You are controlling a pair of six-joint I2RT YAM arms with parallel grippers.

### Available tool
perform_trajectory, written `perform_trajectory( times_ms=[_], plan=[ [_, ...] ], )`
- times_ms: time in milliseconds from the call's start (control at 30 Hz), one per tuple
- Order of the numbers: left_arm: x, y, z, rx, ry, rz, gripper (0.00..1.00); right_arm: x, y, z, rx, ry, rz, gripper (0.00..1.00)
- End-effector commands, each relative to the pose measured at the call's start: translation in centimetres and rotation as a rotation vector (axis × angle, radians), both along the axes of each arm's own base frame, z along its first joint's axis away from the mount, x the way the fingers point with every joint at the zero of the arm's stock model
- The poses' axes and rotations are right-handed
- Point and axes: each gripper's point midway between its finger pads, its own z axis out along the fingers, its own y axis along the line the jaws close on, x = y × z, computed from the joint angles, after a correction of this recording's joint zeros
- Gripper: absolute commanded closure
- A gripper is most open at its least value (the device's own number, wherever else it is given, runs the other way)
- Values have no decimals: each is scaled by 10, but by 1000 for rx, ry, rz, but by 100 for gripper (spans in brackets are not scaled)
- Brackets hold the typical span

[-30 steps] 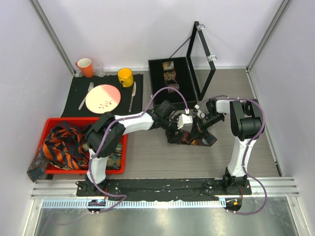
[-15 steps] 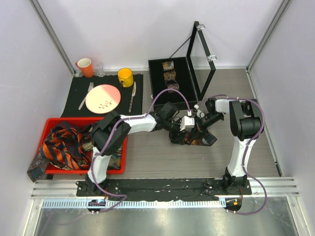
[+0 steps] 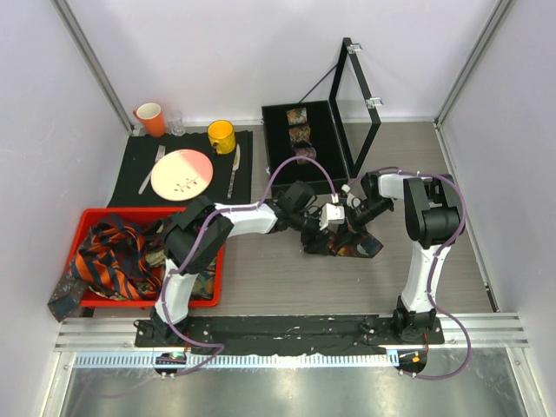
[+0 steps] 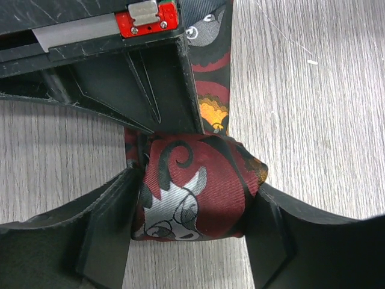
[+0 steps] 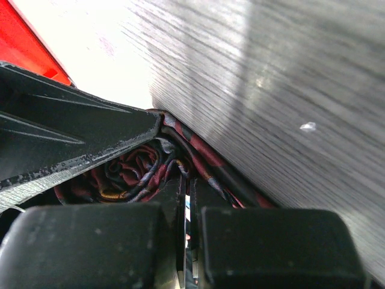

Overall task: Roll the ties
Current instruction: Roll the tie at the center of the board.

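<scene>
A dark red patterned tie (image 3: 352,248) lies on the wooden table at the centre, partly rolled. In the left wrist view its coil (image 4: 192,195) sits squeezed between my two black fingers (image 4: 108,232), with a flat strip running up behind it. My left gripper (image 3: 323,228) is part open around this coil. My right gripper (image 3: 346,224) meets it from the right, and its fingers (image 4: 120,72) end at the coil's top edge. In the right wrist view the right gripper (image 5: 186,198) is nearly closed on fabric at the coil's spiral end (image 5: 132,171).
A red bin (image 3: 95,215) at the left holds several loose striped and patterned ties (image 3: 109,261). An open black case (image 3: 278,156) behind holds rolled ties (image 3: 300,132). A black mat with a plate (image 3: 181,174), cutlery and mugs sits at the back left.
My left gripper has shifted a little to the right, closer to the right gripper, but the tie bundle has stayed in place. The right arm has barely moved.
</scene>
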Motion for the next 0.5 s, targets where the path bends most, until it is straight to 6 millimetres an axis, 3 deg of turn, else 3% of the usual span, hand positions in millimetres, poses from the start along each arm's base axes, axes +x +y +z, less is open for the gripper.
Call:
perform_trajectory(
  times_ms=[0, 33, 200, 467],
  plan=[
    [-7, -19, 12, -92, -62, -49, 30, 6, -16, -62, -206, -47, 39, 99],
    [-6, -17, 19, -101, -76, -49, 28, 4, -17, -62, -207, -40, 41, 99],
    [-12, 0, 18, -76, -73, -51, 23, 5, -14, -62, -190, -42, 42, 99],
    [-9, -7, 23, -109, -49, -23, 25, 5, -6, -59, -152, -43, 50, 99]
  ],
)
